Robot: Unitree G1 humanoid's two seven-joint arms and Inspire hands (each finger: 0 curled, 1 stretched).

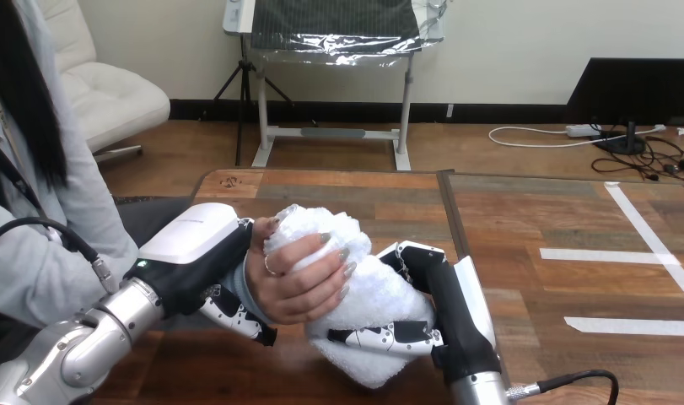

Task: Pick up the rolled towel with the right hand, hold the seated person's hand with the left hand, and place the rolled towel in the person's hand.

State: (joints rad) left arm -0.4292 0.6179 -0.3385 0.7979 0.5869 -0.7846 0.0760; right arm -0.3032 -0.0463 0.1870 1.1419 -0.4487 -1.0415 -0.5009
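Observation:
A white rolled towel lies tilted above the table's near middle. The person's hand is wrapped round its upper part, fingers over the top. My right hand comes up from the bottom edge and is shut on the towel's lower end, with fingers curled under and round it. My left hand sits at the person's wrist from the left, its fingers curled beneath the wrist and its white back turned up.
The wooden table stretches to the right with white tape strips on it. A seam runs down the tabletop just right of the towel. The person's grey sleeve fills the left side.

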